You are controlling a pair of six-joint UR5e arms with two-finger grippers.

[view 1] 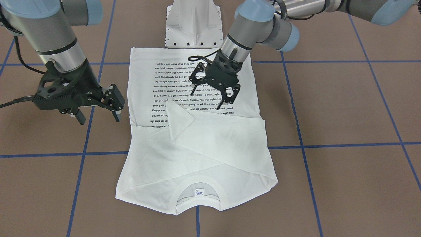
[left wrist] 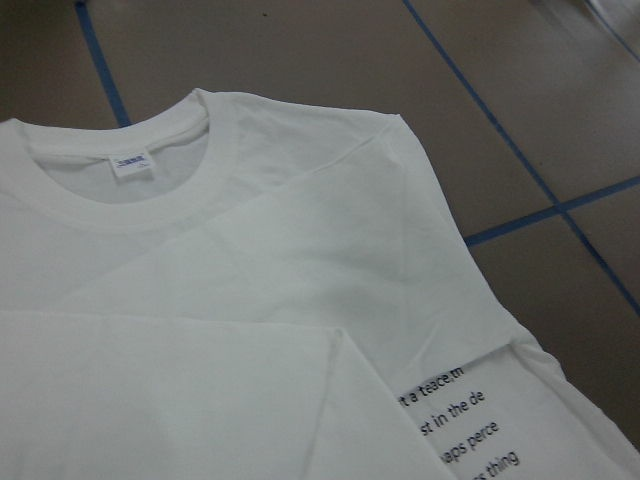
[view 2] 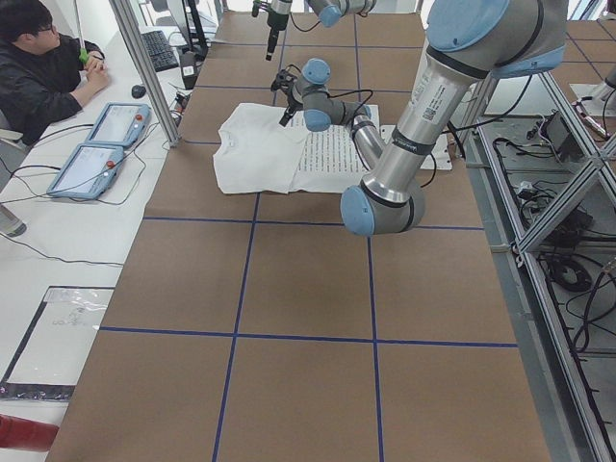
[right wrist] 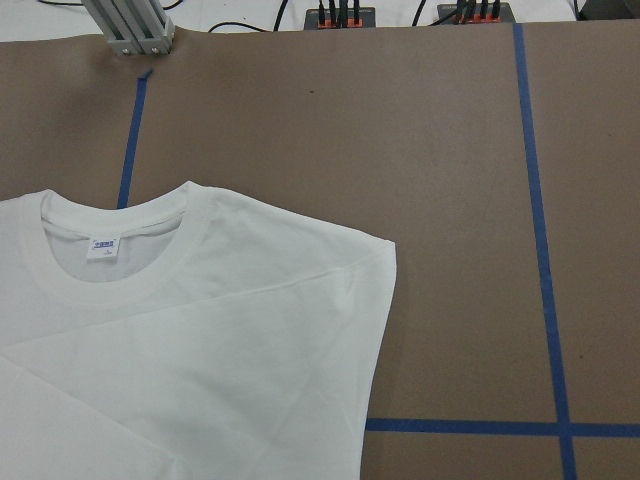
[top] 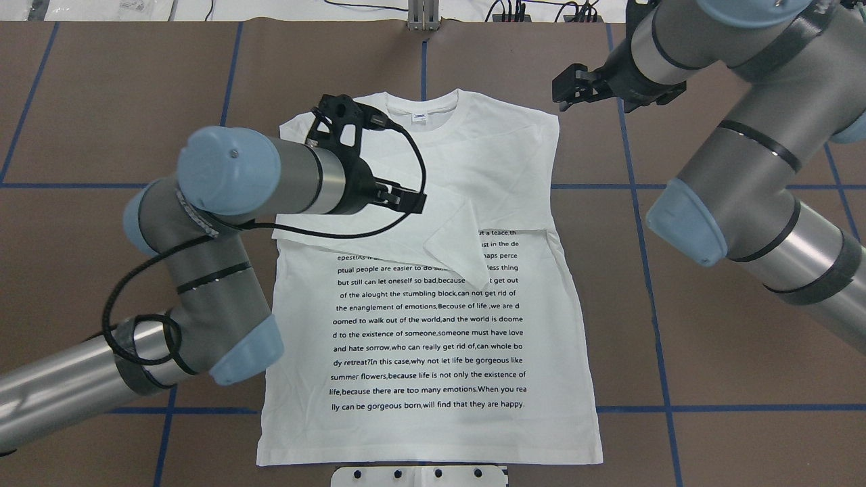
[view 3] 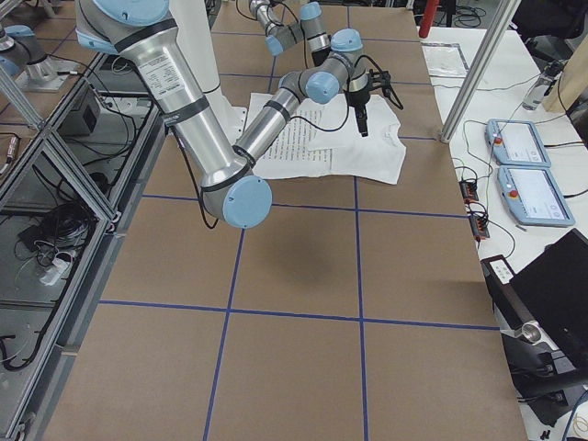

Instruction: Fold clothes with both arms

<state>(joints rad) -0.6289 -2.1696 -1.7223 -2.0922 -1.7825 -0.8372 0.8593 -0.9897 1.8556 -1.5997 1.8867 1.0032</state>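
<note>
The white long-sleeved T-shirt (view 1: 204, 148) lies flat on the brown table, printed text up. Both sleeves are folded across its chest, and one cuff (top: 460, 240) overlaps the top lines of text. Its neck label (left wrist: 130, 163) points away from the robot. My left gripper (view 1: 210, 98) hovers open over the folded sleeve near the shirt's middle (top: 433, 338) and holds nothing. My right gripper (view 1: 98, 117) stands open beside the shirt's edge, off the cloth; from overhead, that right gripper (top: 575, 88) is just beyond the shoulder. Neither wrist view shows any fingers.
A white metal pedestal (view 1: 194, 23) stands at the shirt's hem on the robot's side. Blue tape lines (top: 643, 270) cross the table. A seated person (view 2: 38, 67) and two tablets (view 2: 101, 144) are on a side bench beyond the table's far edge.
</note>
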